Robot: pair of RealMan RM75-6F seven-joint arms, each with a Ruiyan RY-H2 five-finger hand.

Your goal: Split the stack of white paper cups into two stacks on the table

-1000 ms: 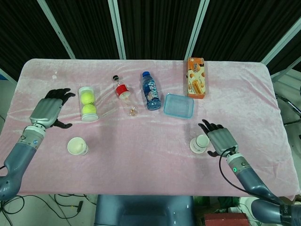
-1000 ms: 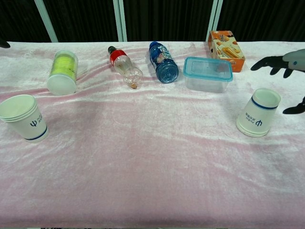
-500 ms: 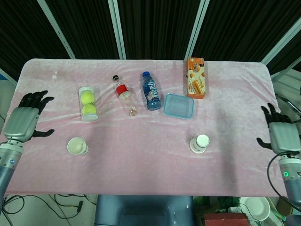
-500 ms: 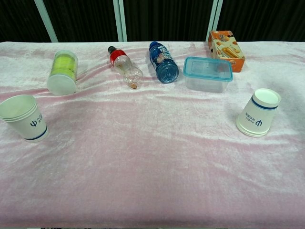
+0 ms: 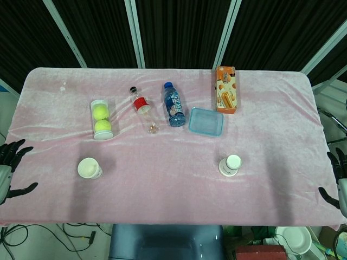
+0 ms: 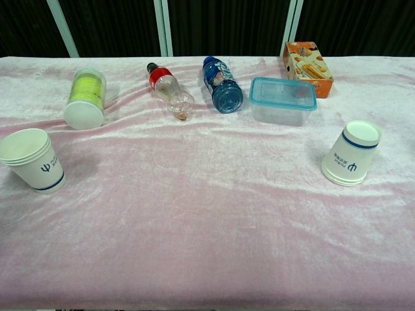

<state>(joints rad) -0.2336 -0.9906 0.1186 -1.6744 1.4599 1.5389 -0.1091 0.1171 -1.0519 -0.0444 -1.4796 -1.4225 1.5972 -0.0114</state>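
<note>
Worktop [image 5: 271, 97] draped in wrinkled pink velvet cloth, black curtain backdrop [image 5: 179, 32] behind it divided by pale slanted metal poles [image 5: 134, 32], grey floor at the near edge with loose black cables [image 5: 76, 233] (lower left corner), even overhead light, soft shadows.

- table [image 5: 162, 189], pink velvet cloth, wrinkled
- upright cup stack [image 6: 31, 160] near left
- upside-down cup stack [image 6: 352, 153] near right
- tennis ball tube [image 5: 101, 119], red-label bottle [image 5: 143, 108], blue bottle [image 5: 173, 104] lying down at back
- lidded plastic container [image 5: 206, 121], upright
- orange snack box [image 5: 226, 89], far right
</note>
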